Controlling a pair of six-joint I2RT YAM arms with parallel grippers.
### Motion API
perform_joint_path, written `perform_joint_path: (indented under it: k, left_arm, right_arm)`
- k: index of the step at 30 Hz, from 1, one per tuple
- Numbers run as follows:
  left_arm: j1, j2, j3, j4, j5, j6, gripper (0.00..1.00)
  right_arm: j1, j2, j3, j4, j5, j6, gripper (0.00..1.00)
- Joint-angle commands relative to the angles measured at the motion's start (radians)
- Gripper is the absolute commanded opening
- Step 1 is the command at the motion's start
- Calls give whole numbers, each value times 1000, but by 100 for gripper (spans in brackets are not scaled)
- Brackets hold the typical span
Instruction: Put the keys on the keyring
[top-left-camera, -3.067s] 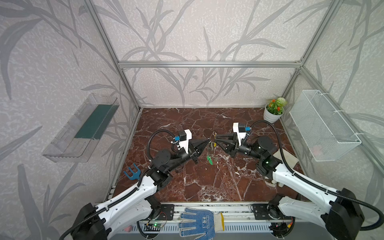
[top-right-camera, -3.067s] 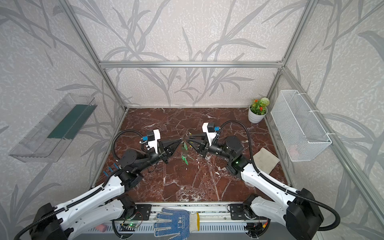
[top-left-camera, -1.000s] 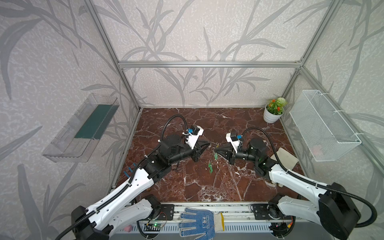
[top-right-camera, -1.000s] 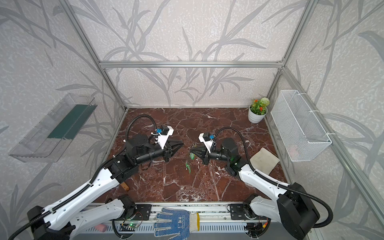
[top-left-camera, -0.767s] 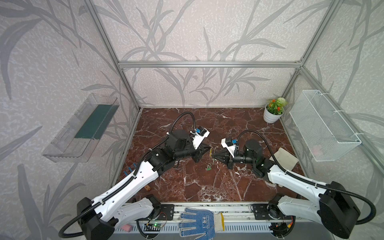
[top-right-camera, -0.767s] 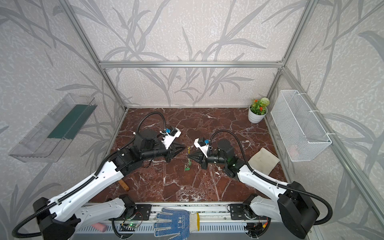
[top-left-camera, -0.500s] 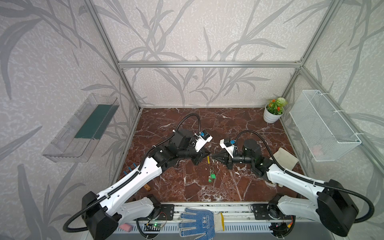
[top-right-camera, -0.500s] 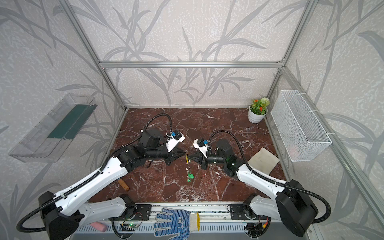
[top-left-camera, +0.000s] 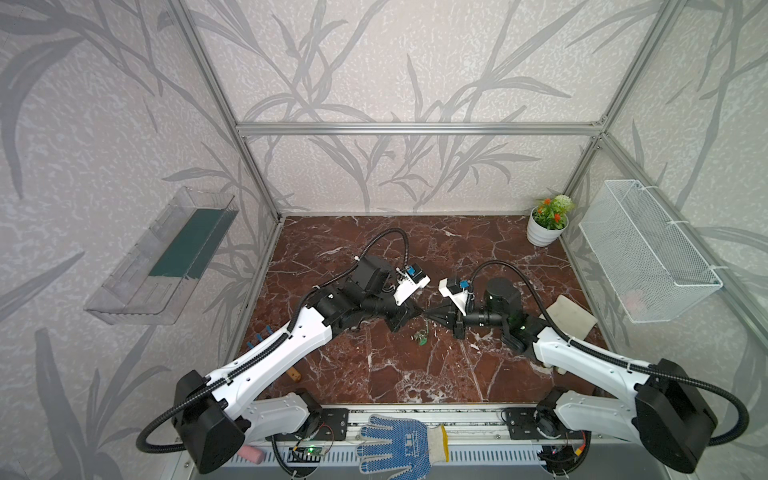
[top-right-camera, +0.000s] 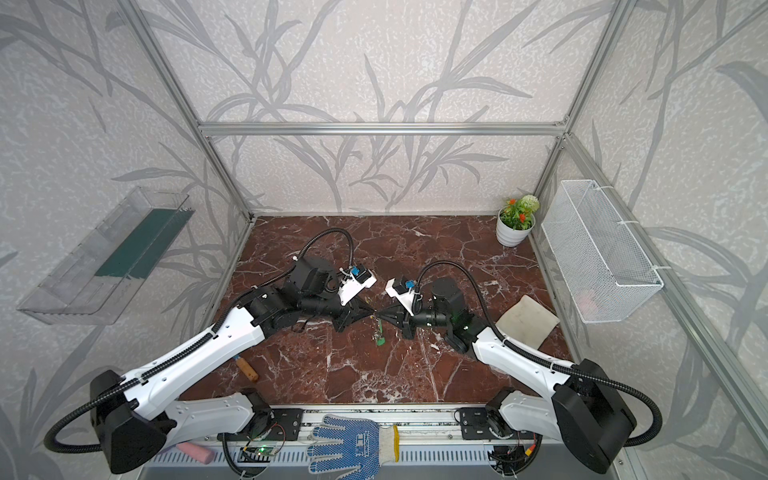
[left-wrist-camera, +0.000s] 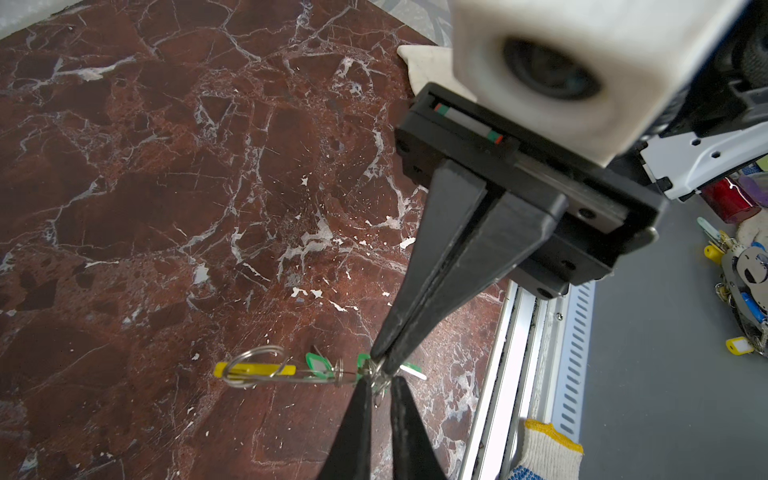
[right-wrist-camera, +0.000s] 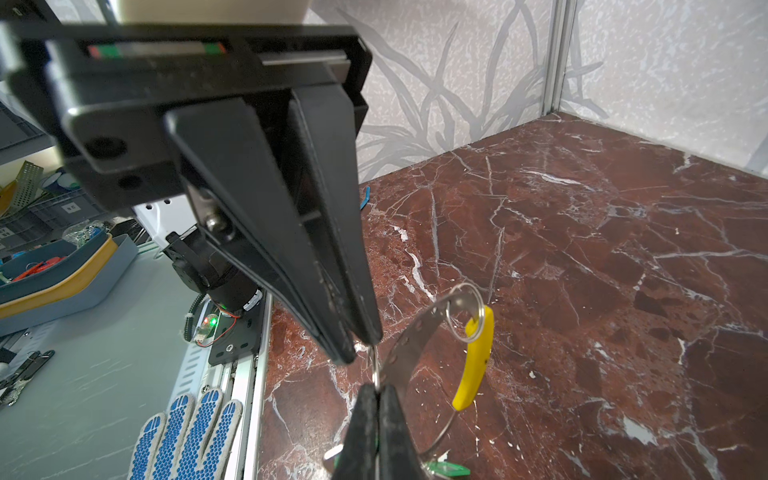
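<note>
Grey metal keyring (right-wrist-camera: 419, 332) with its yellow sleeve hangs over the marble surface (top-left-camera: 374, 365), well beyond the blue glove (top-left-camera: 395, 442). It is clamped tight in the right fingers (left-wrist-camera: 424, 270); the left fingers (right-wrist-camera: 270, 232), nearly closed, stand slightly apart at a wire loop among the green keys (left-wrist-camera: 318, 368) there.

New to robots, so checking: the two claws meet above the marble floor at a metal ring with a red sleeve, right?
Not red: the sleeve on the keyring is yellow, as the right wrist view shows. The left claw and right claw do meet there.
</note>
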Motion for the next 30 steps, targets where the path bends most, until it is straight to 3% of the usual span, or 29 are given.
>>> perform_joint_path:
  k: [1,13,20,30]
  left_arm:
    - [3,6,24,-11,26,30,13]
    - [2,-28,-6,8,-99,24,13]
    - [3,-2,3,-8,-3,27,13]
    - [3,17,10,-28,51,34,12]
  right_arm:
    - [11,-13,31,30,-22,-6,0]
    - [11,-30,21,36,-7,-7,0]
    - [11,-31,17,47,-12,-2,0]
    - [11,-29,16,51,-17,0,0]
